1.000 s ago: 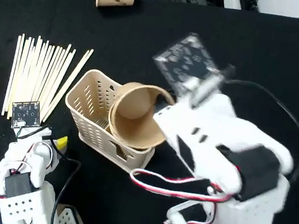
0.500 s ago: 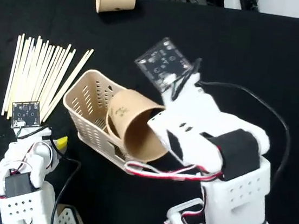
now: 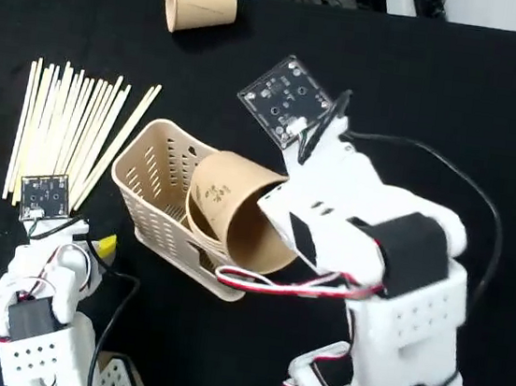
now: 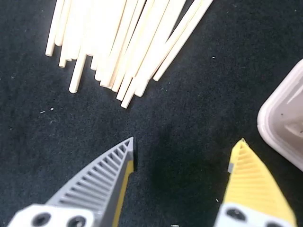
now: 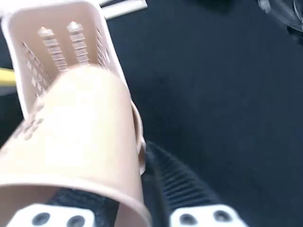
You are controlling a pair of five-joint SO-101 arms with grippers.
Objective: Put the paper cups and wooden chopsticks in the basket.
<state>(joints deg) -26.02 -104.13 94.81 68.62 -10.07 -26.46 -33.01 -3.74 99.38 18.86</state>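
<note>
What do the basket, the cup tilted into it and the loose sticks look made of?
Basket: cream plastic, likely moulded; smooth, slotted walls. Paper cup: tan, matte, thin card by the look, with a rolled rim. Chopsticks: pale, unfinished wood, it seems; straight, with squared ends in the left wrist view.

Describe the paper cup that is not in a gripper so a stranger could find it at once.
On the black table, look to the far edge, beyond the fan of chopsticks and the basket. The lone cup lies there on its side, touching nothing; the other cup is clamped in the right gripper at the basket's mouth.
</note>
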